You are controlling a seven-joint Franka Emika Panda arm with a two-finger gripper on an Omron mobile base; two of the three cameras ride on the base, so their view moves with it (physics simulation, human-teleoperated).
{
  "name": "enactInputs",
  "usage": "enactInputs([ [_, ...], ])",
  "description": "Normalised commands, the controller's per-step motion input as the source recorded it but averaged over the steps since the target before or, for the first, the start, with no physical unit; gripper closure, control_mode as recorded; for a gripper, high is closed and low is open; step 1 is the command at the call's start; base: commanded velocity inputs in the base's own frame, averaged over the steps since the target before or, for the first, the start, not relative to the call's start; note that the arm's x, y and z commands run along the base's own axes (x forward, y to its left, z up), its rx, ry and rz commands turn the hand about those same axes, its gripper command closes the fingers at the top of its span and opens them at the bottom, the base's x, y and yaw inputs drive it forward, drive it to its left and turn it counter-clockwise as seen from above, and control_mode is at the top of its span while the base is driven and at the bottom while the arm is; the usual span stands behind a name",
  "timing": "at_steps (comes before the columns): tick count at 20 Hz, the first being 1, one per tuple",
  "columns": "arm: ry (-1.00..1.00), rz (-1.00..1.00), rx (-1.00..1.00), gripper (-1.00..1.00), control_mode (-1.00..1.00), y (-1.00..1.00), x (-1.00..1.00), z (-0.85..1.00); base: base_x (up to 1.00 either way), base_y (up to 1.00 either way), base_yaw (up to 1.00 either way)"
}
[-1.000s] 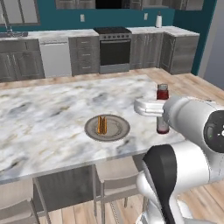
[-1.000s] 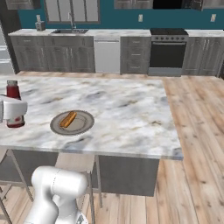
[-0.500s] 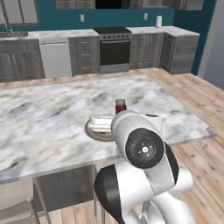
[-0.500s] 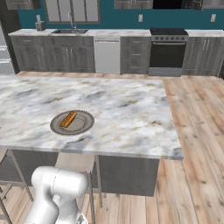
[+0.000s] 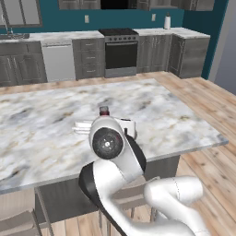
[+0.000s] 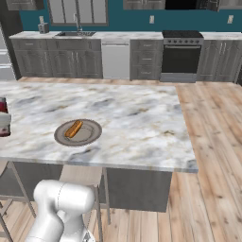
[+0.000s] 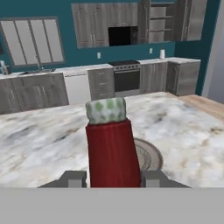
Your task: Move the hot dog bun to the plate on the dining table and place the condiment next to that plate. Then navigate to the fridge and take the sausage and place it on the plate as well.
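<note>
On the dining table, the plate sits toward the near-left part of the marble top in the right base view, and the bun lies inside it, angled across the left half of the dish. Nothing else lies on the plate there.

At the far left edge of the right base view, the condiment hangs over the marble top, well left of the plate, with a white part of the robot wrapped around its lower half. From the left base view the arm's round joint covers most of the scene at the table; just the bottle's top pokes up behind it, and a pale sliver beside the joint may be the plate's rim, though that is hard to tell.

Seen from the hand view, the gripper is clamped on the red bottle, one dark fingertip on each side of its base. The bottle stands upright between them, its pale speckled cap on top. Behind it, partly hidden by the bottle, the plate's ringed rim shows on the marble. Across the room stand grey cabinets, a stove and a white dishwasher.
</note>
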Motion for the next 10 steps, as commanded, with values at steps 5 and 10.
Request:
enactInputs([
  [5,-0.01,0.03,-0.02,1.0,-1.0,0.0,0.53,-0.57,0.0,0.0,0.0],
  [10,0.0,0.03,-0.03,1.0,-1.0,0.0,0.55,-0.61,0.0,0.0,0.0],
])
